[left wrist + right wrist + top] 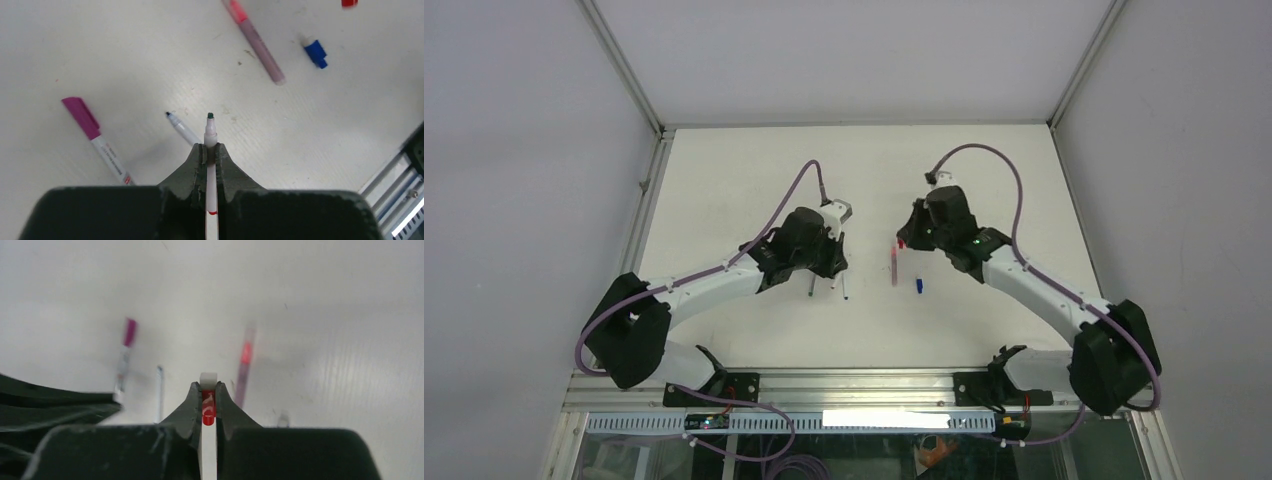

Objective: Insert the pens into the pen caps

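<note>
The left gripper (210, 147) has its fingers (197, 162) pressed hard onto a white pen (210, 134). The barrel runs back between them, and the dark green tip pokes out just past the fingertips. Across the way, the right gripper (208, 390) pinches a red cap (208, 415), which sits right up at the tips of its fingers (226, 407). That wrist view is blurred, so which way the cap's open end faces cannot be told.

Down on the counter (125, 50), an uncapped pen (181, 129) lies just beside the left fingertips, its dark tip pointing away from them. Further out on that same side lies a magenta-capped pen (95, 135), well apart from the fingers. Ahead of the left fingers and off to the other side, a pink pen (257, 42) lies at a slant. A blue cap (315, 51) sits near it, not touching.

From overhead, the two sets of fingers stand apart with a gap between them. The white pen and the red cap are not touching, and the pink pen and blue cap lie nearer the right fingers.
</note>
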`<state>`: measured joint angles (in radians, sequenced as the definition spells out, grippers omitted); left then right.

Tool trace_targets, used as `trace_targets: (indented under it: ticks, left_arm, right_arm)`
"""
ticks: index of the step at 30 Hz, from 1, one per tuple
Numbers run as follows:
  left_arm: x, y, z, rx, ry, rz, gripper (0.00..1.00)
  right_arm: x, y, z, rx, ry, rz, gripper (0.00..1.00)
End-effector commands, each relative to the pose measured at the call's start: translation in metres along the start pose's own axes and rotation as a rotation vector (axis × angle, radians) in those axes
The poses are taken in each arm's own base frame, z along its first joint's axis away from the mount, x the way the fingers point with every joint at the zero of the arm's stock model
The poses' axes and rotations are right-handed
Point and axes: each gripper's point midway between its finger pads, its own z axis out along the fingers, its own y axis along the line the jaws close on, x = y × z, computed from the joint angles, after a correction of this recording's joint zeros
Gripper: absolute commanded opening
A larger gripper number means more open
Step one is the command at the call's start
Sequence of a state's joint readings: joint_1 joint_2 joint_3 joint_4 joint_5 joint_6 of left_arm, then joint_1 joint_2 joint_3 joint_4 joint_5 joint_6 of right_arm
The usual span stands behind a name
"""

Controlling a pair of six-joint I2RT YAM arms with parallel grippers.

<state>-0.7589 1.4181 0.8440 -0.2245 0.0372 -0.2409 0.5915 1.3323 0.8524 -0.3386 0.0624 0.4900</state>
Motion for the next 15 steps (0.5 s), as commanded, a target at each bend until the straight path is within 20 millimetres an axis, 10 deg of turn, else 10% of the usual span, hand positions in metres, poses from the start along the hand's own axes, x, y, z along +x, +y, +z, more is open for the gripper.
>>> trace_targets:
  ticks: [1, 15]
  left_arm:
    - [-0.060, -0.053, -0.013, 0.301, -0.273, 0.092, 0.00]
    - [-0.122, -0.074, -0.033, 0.426, -0.530, 0.085, 0.00]
  right_arm:
    - [-0.095, 0.049, -0.042, -0.264, -0.393, 0.097, 0.00]
    - [-0.125, 0.112, -0.058, -0.567, -0.424, 0.138, 0.00]
